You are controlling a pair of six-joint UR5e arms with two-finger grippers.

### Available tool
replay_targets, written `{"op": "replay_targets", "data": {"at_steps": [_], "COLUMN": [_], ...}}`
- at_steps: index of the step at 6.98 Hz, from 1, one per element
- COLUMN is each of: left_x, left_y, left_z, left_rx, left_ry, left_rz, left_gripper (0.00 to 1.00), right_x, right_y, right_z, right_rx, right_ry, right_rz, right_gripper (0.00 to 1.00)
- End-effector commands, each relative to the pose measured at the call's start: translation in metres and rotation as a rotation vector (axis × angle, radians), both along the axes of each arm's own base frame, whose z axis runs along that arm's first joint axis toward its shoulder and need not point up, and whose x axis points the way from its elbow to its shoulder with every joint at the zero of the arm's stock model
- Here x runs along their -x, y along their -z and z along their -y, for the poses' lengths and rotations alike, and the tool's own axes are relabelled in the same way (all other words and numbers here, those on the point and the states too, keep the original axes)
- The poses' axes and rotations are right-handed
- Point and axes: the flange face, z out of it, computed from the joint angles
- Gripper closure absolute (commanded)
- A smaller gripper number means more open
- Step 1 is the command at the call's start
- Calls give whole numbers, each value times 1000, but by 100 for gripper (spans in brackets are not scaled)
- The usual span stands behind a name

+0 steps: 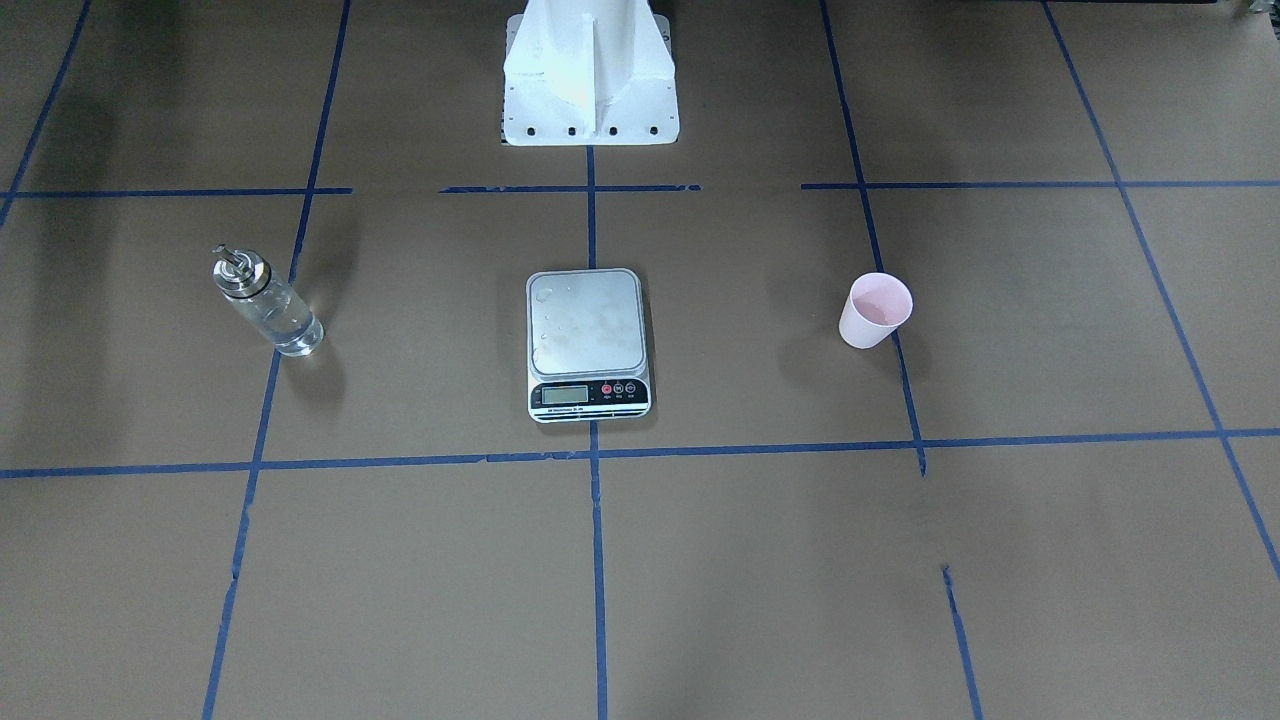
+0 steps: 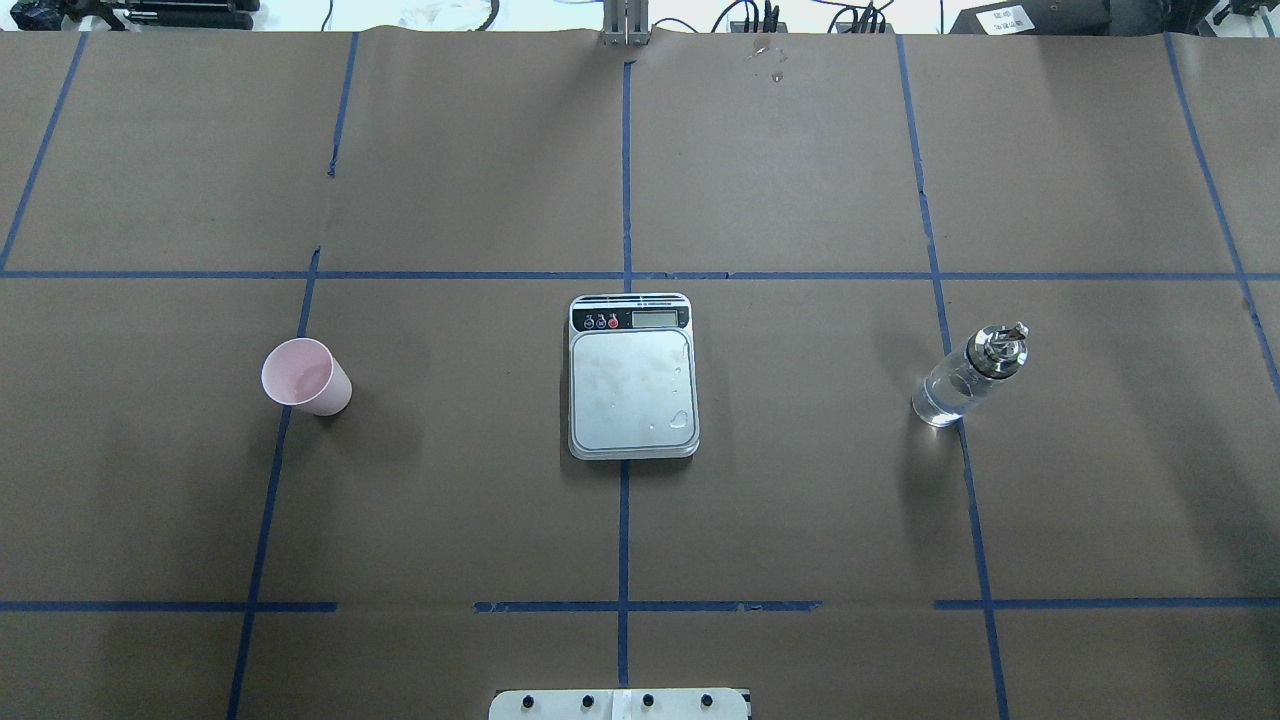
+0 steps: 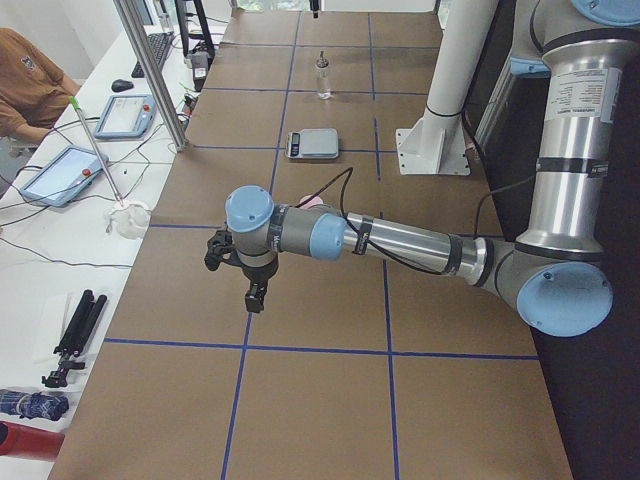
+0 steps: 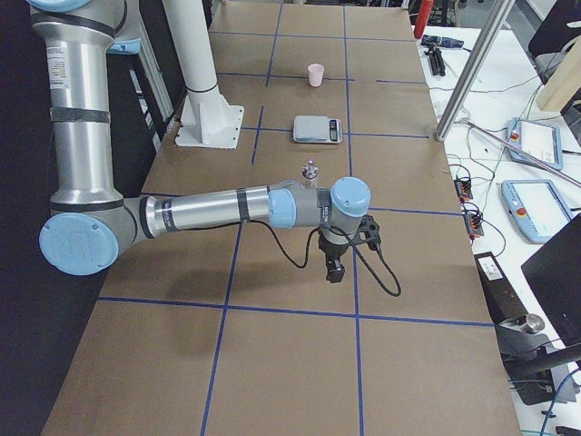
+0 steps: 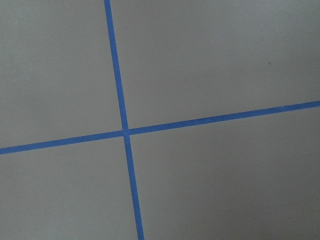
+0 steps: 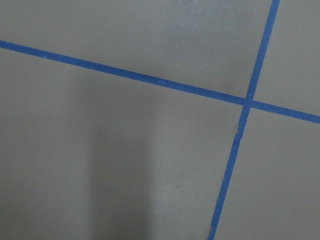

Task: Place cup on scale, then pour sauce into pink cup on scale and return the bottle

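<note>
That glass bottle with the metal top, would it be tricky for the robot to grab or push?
The bottle looks like smooth clear glass, so probably slippery in a grip and breakable if dropped. It stands tall on a narrow base with a metal top, so a sideways push might well tip it.

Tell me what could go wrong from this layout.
1. Droplets already sit on the platform of the scale; the cup may slide there once set down.
2. The cup looks light and tapered, so a grasp near its rim could tip it.
3. The bottle has a small spout; a pour that misses the narrow cup would probably wet the scale's display.
</note>
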Motion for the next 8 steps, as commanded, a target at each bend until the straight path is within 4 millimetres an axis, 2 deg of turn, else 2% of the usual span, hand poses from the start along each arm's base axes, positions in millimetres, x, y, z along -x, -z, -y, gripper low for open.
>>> {"op": "replay_targets", "data": {"at_steps": [1, 4, 6, 7, 8], "left_x": [0, -1, -2, -3, -11], "left_y": [5, 4, 20, 28, 35], "left_z": [3, 2, 2, 4, 7], "left_rx": [-13, -9, -49, -76, -174], "left_ry": [-4, -1, -6, -5, -21], "left_rz": [-4, -5, -7, -15, -22], "left_gripper": [0, 0, 0, 0, 0], "right_x": [-1, -1, 0, 9, 22], "right_y": [-8, -9, -4, -1, 5], "right_z": [-7, -8, -7, -6, -7], "right_rx": [13, 17, 11, 8, 13], "right_ry": [2, 2, 0, 16, 36], "right_rz": [-2, -2, 5, 7, 60], "right_gripper": [0, 0, 0, 0, 0]}}
